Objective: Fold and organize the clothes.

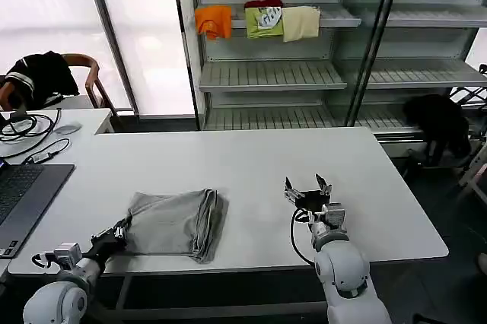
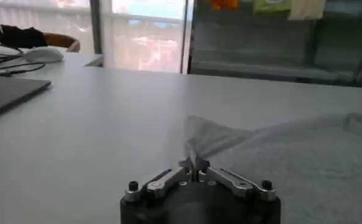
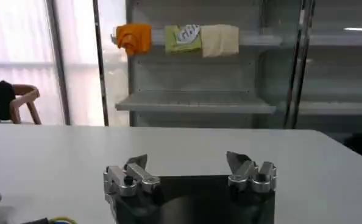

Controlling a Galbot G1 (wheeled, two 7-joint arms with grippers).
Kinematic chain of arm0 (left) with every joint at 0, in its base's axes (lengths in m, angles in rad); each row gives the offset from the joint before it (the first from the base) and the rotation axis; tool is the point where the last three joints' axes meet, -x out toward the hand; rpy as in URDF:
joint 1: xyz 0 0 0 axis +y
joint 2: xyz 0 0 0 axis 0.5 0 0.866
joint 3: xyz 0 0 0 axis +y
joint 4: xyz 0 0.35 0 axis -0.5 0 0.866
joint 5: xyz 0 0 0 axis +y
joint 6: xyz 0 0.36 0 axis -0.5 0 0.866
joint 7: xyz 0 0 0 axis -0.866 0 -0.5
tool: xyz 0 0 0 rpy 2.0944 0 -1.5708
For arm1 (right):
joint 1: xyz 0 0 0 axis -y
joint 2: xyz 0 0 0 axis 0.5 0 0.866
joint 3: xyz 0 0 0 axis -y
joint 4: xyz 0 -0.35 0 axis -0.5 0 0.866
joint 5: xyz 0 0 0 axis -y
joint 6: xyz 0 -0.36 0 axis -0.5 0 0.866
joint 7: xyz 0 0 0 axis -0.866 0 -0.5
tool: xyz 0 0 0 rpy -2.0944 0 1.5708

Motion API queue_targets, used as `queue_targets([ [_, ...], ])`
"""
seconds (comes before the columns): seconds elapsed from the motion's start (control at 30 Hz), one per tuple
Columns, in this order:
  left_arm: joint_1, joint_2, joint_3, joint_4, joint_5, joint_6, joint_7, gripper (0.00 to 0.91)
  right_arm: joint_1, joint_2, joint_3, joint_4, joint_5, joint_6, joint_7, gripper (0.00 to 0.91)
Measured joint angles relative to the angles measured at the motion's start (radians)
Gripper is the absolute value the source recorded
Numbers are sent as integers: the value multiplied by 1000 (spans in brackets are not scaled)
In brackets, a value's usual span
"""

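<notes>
The folded grey shirt (image 1: 175, 221) is pinched midway along its left edge by the closed left gripper (image 1: 116, 234) – presumably to drag it left – while the right gripper (image 1: 308, 189) is held wide open, empty

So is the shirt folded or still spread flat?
Folded: the shirt lies as a compact layered rectangle, left gripper pinching its left edge.

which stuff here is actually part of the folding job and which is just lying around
Part of the job:
- grey shirt, folded on the table
- left gripper, shut on the shirt's left edge
- right gripper, open, over bare table

Just lying about:
- laptop
- cables
- orange, green and cream folded garments on the shelf
- black clothing on the chair
</notes>
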Motion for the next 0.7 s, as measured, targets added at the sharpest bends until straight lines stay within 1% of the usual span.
queue_targets([
  [0.2,-10,-4,-16,2,-100,2,-10,10,-3,-4,3,0,0,0,2,907],
  [0.37,-17,18,-50,1,-133,-7,-3,0,-3,-8,5,-1,0,0,3,907],
  [0.53,-30,74,-116,10,-94,-16,16,0,1,-7,2,-9,2,2,4,907],
  [0.7,-50,159,-195,28,-18,-20,34,0,3,-8,0,-17,5,7,4,907],
])
